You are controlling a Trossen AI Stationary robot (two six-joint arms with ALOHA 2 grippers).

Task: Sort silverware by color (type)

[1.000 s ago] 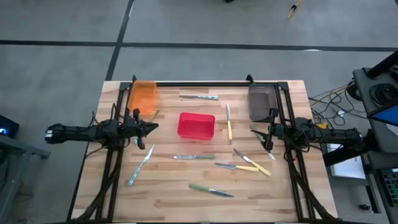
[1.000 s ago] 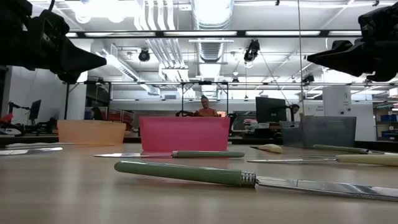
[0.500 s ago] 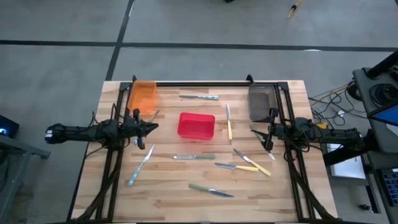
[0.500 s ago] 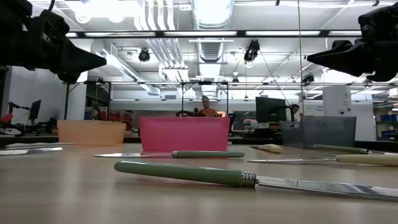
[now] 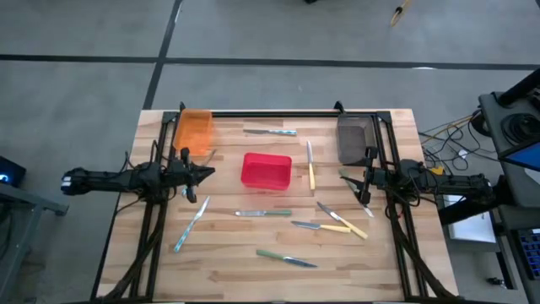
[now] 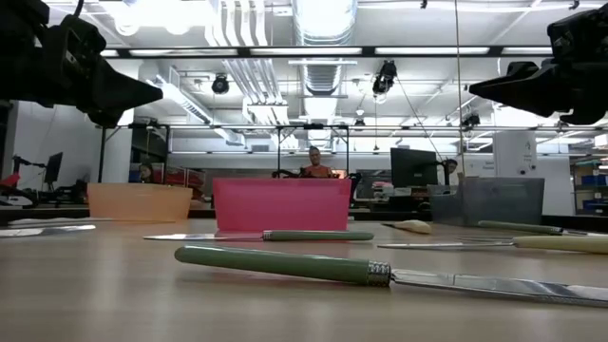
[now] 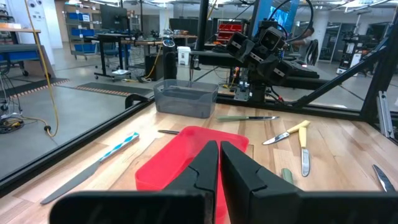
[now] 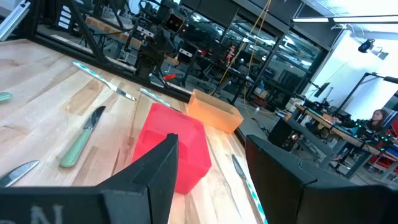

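Several utensils of the silverware lie flat and scattered on the wooden table. A green-handled knife [image 5: 287, 258] lies nearest the front, showing large in the low view [image 6: 285, 262]. Another green one [image 5: 263, 213], a blue one [image 5: 191, 224] and a yellow one [image 5: 311, 169] lie around the middle, and a blue one [image 5: 272, 132] lies at the far edge. My left gripper [image 5: 211, 171] hovers shut over the table's left side [image 7: 219, 163]. My right gripper [image 5: 342, 176] hovers open over the right side [image 8: 208, 168]. Neither is touching a utensil.
An orange bin [image 5: 196, 131] stands at the far left, a red bin [image 5: 267, 171] in the middle and a grey bin [image 5: 354, 139] at the far right. Black frame rails [image 5: 270, 112] run along the table's edges. A person [image 6: 313, 163] sits in the room behind.
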